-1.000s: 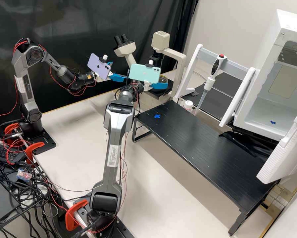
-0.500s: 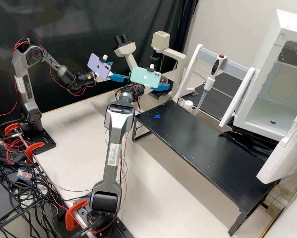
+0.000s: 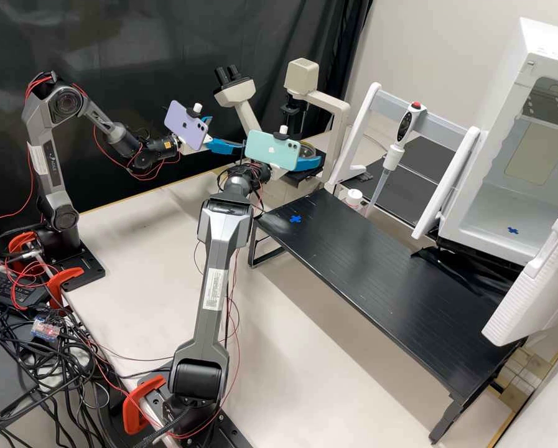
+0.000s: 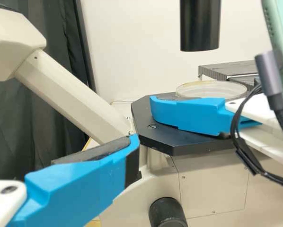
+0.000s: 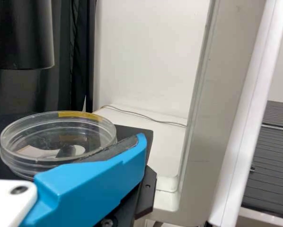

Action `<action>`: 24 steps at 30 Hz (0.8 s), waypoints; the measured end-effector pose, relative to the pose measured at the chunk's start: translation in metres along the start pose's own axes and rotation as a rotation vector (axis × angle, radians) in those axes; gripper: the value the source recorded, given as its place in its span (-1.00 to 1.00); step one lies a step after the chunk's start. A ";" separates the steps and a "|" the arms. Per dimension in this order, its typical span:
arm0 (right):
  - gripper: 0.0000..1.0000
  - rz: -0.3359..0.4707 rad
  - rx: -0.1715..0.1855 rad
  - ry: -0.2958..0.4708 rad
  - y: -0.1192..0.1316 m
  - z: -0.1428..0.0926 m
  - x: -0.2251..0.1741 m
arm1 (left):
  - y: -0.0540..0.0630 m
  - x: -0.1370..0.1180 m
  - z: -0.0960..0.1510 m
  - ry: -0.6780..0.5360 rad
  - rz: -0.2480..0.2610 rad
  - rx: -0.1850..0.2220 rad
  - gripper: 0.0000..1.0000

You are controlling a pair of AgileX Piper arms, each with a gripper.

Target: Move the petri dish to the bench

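- In the high view, taking its middle as the clock's centre, the left gripper (image 3: 224, 134) is held near eleven o'clock, fingers released and apart, short of the microscope (image 3: 338, 134).
- The right gripper (image 3: 316, 154) is seen near one o'clock, beside the petri dish (image 5: 32, 163); it is clenched, but whether it is grasping the dish cannot be told.
- The dish is seen level at the microscope's black stage (image 4: 163, 137); whether the stage is touched cannot be told.
- Towards two o'clock, a pipette (image 3: 393, 157) is held upright by a white stand (image 3: 429, 127).
- At four o'clock, a black platform (image 3: 378, 274) is stood over the pale bench (image 3: 135, 249), marked with a blue cross (image 3: 295, 219).
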 end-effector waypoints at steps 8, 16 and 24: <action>-1.00 -0.005 -0.005 -0.011 0.000 -0.001 0.002 | 0.000 0.000 0.000 0.000 0.000 0.000 1.00; -1.00 -0.027 -0.001 -0.011 0.000 -0.003 0.002 | 0.000 0.000 0.000 0.000 0.000 0.000 1.00; -1.00 -0.033 -0.014 -0.012 -0.001 -0.003 0.002 | 0.000 0.000 0.000 0.000 0.000 0.000 1.00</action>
